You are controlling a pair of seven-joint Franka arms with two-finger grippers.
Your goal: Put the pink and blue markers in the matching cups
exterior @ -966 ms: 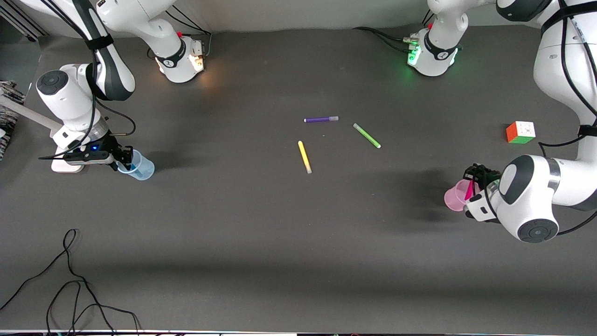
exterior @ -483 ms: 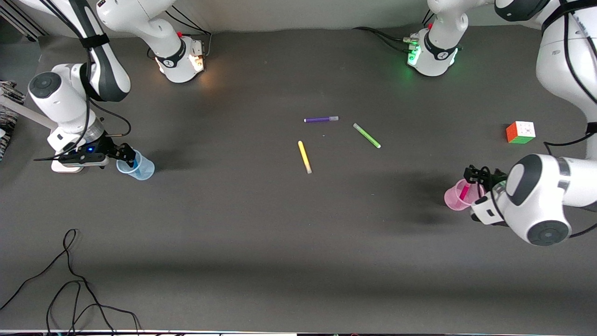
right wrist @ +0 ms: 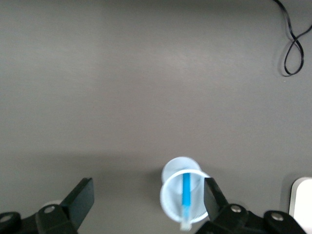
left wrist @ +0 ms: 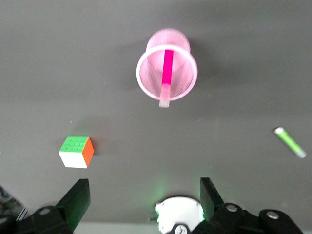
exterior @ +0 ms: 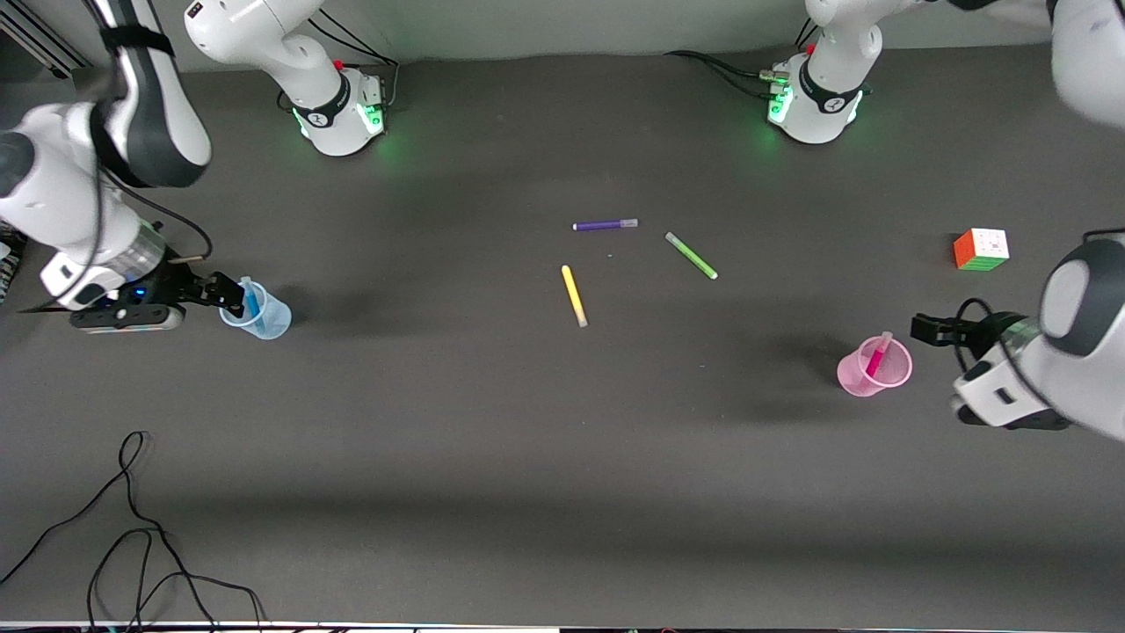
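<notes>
Front view: magenta-pink felt-tip marker leaning inside translucent pink plastic cup toward the left arm's end of the dark table; left hand spread wide, empty, at the cup's three o'clock. Bright blue marker upright in pale blue translucent cup; right hand wide open at its rim. Left wrist view: pink marker's pale cap over the rim at six o'clock. Right wrist view: blue marker inside, fingers apart.
</notes>
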